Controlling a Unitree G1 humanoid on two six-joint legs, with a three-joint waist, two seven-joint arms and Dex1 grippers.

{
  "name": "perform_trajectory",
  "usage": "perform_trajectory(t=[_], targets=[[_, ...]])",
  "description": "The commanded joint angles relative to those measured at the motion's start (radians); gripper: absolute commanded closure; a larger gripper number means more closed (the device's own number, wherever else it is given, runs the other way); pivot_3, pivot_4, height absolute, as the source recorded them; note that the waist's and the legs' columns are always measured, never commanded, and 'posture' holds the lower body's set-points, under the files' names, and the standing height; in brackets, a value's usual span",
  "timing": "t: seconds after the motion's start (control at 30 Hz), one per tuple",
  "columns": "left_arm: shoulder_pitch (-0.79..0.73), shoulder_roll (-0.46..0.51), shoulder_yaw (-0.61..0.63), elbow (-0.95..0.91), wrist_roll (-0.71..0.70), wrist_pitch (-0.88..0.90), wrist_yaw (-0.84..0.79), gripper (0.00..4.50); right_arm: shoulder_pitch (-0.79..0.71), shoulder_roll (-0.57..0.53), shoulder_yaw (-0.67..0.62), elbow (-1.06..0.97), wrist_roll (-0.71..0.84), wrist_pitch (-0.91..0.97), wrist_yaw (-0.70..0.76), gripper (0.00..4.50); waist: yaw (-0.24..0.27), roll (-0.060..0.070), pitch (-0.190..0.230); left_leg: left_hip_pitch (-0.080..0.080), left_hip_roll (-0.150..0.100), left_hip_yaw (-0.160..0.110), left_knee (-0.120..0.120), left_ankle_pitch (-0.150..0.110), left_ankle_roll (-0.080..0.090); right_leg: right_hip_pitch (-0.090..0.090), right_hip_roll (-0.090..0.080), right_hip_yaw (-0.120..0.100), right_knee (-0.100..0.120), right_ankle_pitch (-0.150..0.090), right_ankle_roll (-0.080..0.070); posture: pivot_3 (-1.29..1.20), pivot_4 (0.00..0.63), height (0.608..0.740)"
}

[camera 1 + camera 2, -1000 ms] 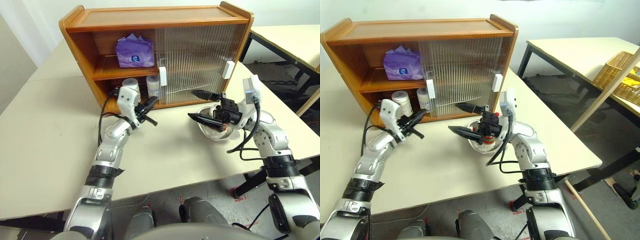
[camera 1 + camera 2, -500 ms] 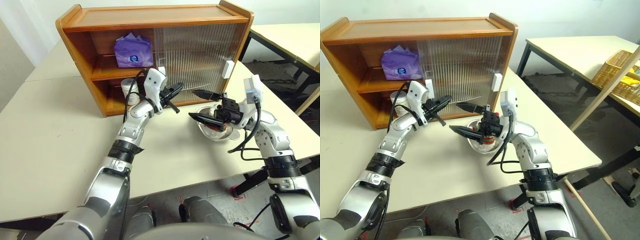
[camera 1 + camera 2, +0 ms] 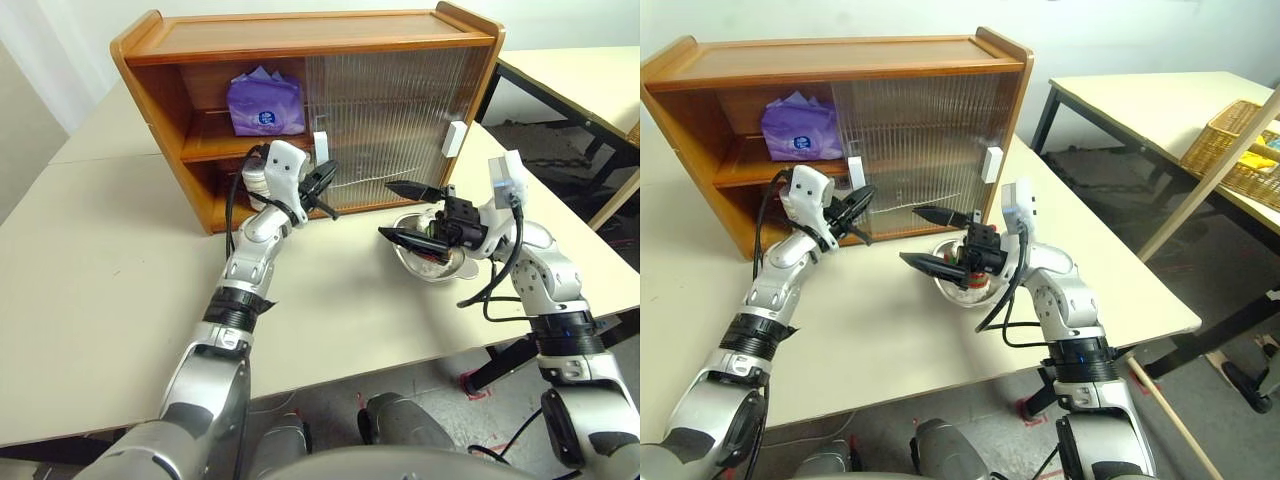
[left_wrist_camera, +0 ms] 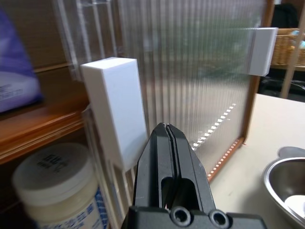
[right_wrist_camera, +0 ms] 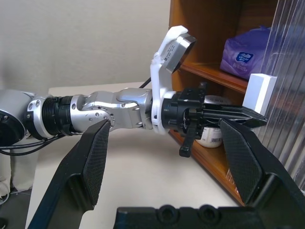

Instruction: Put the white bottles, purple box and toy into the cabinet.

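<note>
Purple box (image 3: 265, 105) above bottle (image 4: 59, 185) — in cabinet (image 3: 300, 40)

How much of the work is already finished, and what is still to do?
Done: the purple box sits on the cabinet upper shelf, and a white bottle stands on the lower one. In hand: nothing; the shut left claw is near the door handle. The right claw is open above the steel bowl.

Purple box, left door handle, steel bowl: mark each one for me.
purple box (image 3: 266, 105), left eye view, on its front face near the logo.
left door handle (image 4: 116, 110), left wrist view, on the white block's front.
steel bowl (image 4: 279, 177), left wrist view, on its rim.
</note>
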Motion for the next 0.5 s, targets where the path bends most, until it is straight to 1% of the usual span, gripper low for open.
perform_trajectory(t=[0.03, 0.17, 0.3, 0.37, 0.5], targets=[[0.032, 0.013, 0.032, -0.034, 0.029, -0.037, 0.066, 4.42, -0.007, -0.003, 0.008, 0.017, -0.013, -0.009, 0.015, 0.0, 0.0, 0.0, 0.0, 0.0, 0.0, 0.0, 0.0, 0.0, 0.0, 0.0, 0.0, 0.0, 0.0, 0.0, 0.0, -0.24, 0.0, 0.74], [0.063, 0.01, 0.049, -0.066, 0.028, -0.051, 0.109, 4.42, -0.004, -0.007, 0.005, 0.015, -0.01, -0.008, 0.023, 0.0, -0.001, 0.0, 0.0, 0.003, 0.0, 0.001, 0.0, 0.001, -0.001, 0.001, 0.001, 0.0, 0.0, 0.001, -0.002, -0.24, 0.0, 0.74], [0.084, 0.014, 0.059, -0.089, 0.015, -0.046, 0.112, 4.42, -0.002, -0.012, 0.004, 0.015, -0.01, -0.005, 0.029, 0.0, 0.0, 0.0, 0.001, 0.009, 0.0, 0.003, 0.0, 0.0, -0.001, 0.007, 0.003, 0.0, 0.0, 0.001, -0.002, -0.23, 0.0, 0.74], [0.087, 0.009, 0.058, -0.092, 0.0, -0.058, 0.086, 4.42, -0.002, -0.013, 0.004, 0.014, -0.009, -0.004, 0.03, 0.0, 0.002, 0.0, 0.001, 0.011, 0.0, 0.002, 0.0, 0.0, -0.001, 0.009, 0.002, 0.0, 0.0, 0.001, -0.002, -0.23, 0.0, 0.74], [0.106, 0.001, 0.023, -0.126, -0.029, -0.14, -0.006, 4.42, 0.0, -0.009, 0.006, 0.013, -0.012, -0.004, 0.028, 0.0, 0.006, 0.0, 0.001, 0.011, 0.001, 0.0, 0.0, 0.0, -0.002, 0.009, -0.001, 0.0, 0.0, 0.001, -0.002, -0.24, 0.0, 0.74]])
